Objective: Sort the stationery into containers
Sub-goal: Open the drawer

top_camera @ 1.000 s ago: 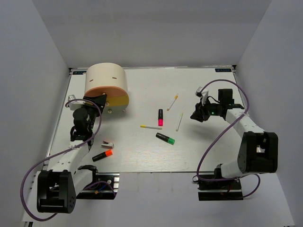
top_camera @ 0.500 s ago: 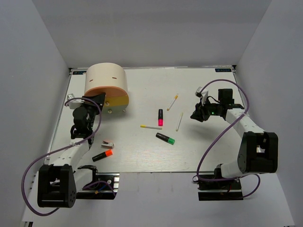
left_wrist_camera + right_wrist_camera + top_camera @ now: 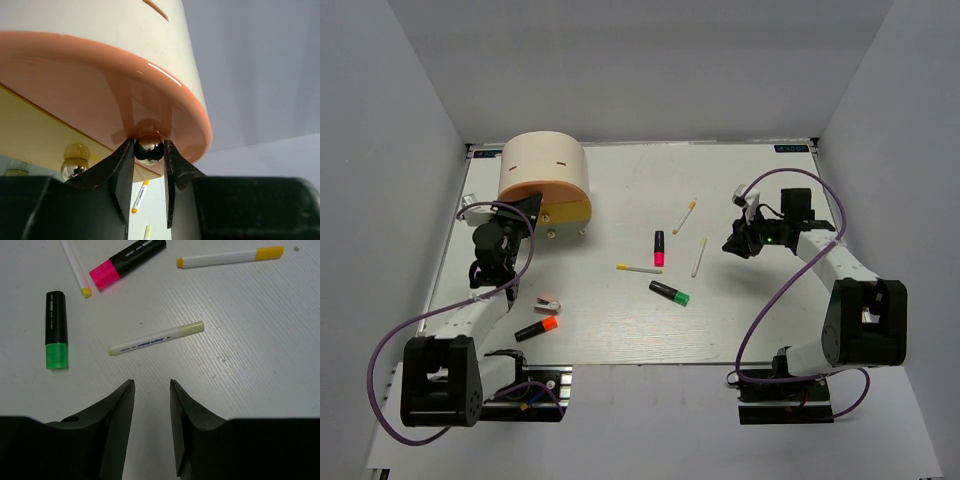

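The cream half-cylinder box (image 3: 545,162) stands at the far left, with an orange drawer (image 3: 100,85) above a yellow drawer (image 3: 35,130). My left gripper (image 3: 149,146) is shut on the orange drawer's shiny knob (image 3: 148,152); it also shows in the top view (image 3: 525,213). A second knob (image 3: 74,168) sits on the yellow drawer. My right gripper (image 3: 151,385) is open and empty above the table, near a white pen (image 3: 156,338). A pink marker (image 3: 659,248), a green marker (image 3: 669,293), an orange marker (image 3: 536,329) and a grey-and-pink piece (image 3: 549,303) lie on the table.
Two more white-and-yellow pens (image 3: 685,216) (image 3: 639,269) lie mid-table. Grey walls enclose the table (image 3: 620,330) on three sides. Purple cables loop beside both arms.
My left wrist has shifted slightly toward the back, still at the box. The right arm and the stationery have not moved.
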Controlling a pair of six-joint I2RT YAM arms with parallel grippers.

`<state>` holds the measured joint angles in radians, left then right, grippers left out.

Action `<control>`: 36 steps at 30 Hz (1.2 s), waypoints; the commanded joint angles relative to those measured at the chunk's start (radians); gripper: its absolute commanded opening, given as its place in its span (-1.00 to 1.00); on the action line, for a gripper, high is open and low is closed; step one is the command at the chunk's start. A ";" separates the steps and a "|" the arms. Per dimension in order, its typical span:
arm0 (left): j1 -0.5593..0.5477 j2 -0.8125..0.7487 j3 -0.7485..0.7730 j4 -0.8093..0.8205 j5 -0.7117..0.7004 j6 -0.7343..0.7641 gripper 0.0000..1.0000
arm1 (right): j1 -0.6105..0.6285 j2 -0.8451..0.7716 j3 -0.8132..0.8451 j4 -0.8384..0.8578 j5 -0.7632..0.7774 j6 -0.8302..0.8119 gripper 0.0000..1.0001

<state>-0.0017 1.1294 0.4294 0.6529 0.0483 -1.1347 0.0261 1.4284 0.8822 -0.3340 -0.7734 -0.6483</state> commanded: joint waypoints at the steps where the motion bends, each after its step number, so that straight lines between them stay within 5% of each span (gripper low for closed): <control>1: 0.006 0.001 0.026 0.002 0.025 0.009 -0.65 | -0.003 -0.025 -0.015 0.009 -0.018 -0.017 -0.20; 14: 0.006 -0.305 -0.164 -0.232 0.056 0.029 -0.77 | -0.003 -0.011 -0.017 0.013 -0.017 -0.011 0.06; 17: 0.006 -0.367 -0.188 -0.283 0.065 0.029 -0.77 | -0.003 -0.002 -0.011 0.016 -0.014 0.004 0.31; 18: 0.006 -0.367 -0.198 -0.292 0.065 0.029 -0.77 | 0.000 0.006 -0.008 0.021 -0.013 0.010 0.80; 20: 0.006 -0.381 -0.198 -0.302 0.056 0.029 -0.14 | -0.002 0.007 0.000 0.021 -0.012 0.036 0.81; 24: 0.006 -0.372 -0.184 -0.302 0.047 0.039 0.58 | 0.000 0.036 0.027 0.018 -0.009 0.071 0.81; 32: 0.006 -0.375 -0.152 -0.361 0.084 0.101 0.81 | 0.009 0.076 0.101 -0.023 -0.009 0.090 0.81; 36: 0.006 -0.434 -0.083 -0.514 0.122 0.194 0.81 | 0.029 0.110 0.139 -0.034 0.011 0.101 0.74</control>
<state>0.0010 0.7353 0.2794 0.2855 0.1238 -1.0336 0.0372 1.5146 0.9653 -0.3580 -0.7620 -0.5705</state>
